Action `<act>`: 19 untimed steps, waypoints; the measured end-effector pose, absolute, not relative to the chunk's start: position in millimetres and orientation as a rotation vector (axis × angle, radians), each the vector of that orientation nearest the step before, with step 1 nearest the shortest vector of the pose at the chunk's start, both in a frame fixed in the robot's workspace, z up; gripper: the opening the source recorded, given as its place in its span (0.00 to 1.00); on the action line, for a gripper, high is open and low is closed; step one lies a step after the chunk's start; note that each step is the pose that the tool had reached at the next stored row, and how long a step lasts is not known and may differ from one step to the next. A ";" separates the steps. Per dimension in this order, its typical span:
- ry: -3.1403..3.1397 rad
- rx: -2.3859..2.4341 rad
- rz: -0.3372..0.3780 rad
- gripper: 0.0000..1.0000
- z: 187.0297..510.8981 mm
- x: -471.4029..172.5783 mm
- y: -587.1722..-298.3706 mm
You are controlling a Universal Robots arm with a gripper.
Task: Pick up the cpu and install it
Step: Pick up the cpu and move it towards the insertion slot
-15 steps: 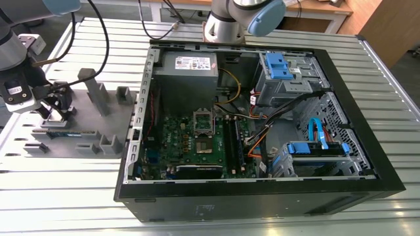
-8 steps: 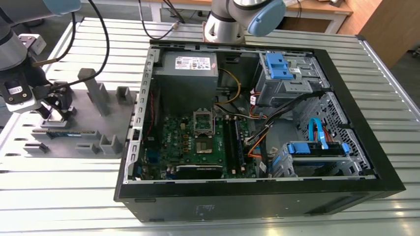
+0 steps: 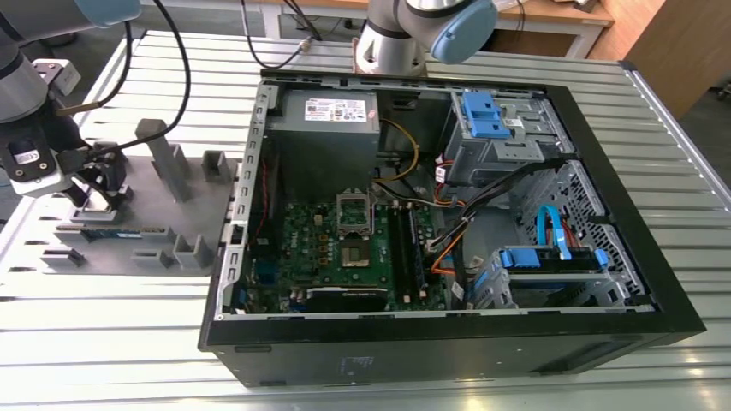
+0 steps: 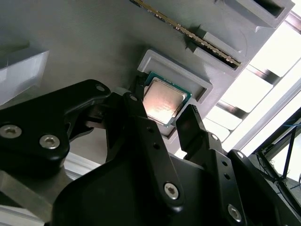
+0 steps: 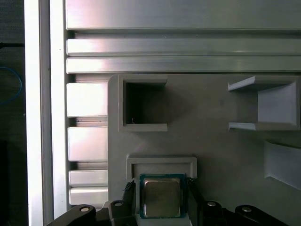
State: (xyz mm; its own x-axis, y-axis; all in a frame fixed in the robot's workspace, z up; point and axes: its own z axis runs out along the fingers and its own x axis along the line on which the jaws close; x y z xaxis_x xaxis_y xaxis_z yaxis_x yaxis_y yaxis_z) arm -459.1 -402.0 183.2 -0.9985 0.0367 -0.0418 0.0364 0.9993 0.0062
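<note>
While my gripper (image 5: 161, 186) hangs low over the grey tray (image 5: 221, 141), its fingers (image 5: 130, 188) stand apart just wider than the cpu (image 5: 161, 200), one at either side. The cpu lies flat in a shallow square pocket near the tray's edge, silver top up, beside a deeper square well (image 5: 143, 101).

Cpu (image 4: 162, 98): silver-grey metal top, green border. Moulded tray (image 4: 70, 42): plain matt grey. Gripper (image 4: 163, 108): black. Motherboard (image 3: 342, 257): green. Drive brackets (image 3: 484, 116): blue. Computer case (image 3: 457, 342): black outside, grey metal inside. Table (image 3: 115, 342): silver, ribbed with parallel slats.
</note>
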 end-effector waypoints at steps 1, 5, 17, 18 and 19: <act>3.099 0.057 0.008 0.55 183.2 -459.1 -402.0; 3.099 0.057 0.008 0.47 183.2 -459.0 -402.0; 3.099 0.057 0.008 0.47 186.7 -458.9 -402.1; 3.099 0.057 0.008 0.47 188.4 -458.9 -402.1; 3.099 0.057 0.009 0.47 190.3 -458.9 -402.0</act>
